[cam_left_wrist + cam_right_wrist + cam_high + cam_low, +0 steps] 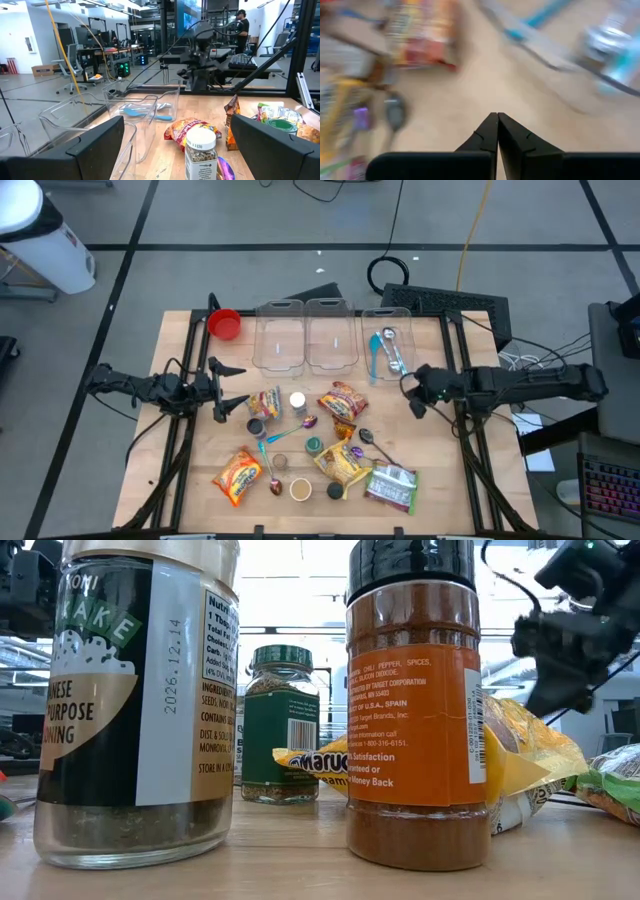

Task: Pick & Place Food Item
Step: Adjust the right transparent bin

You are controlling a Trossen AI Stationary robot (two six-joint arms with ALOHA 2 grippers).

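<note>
High view: left gripper (232,388) spread wide at table's 9 o'clock; right gripper (416,392) at 3 o'clock over bare wood, holding nothing. Food packets (343,402) at table centre, likely light, crinkly, slippery; pinch at edge seam.

Low view: spice jars (415,710) block most of table.

Left wrist view: white-capped jar (200,146) ahead, clear bins (145,107) beyond.

Right wrist view: fingers (490,131) pressed together; packets smeared, unreadable.

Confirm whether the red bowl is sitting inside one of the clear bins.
No. The red bowl sits on the table left of the clear bins.
</note>
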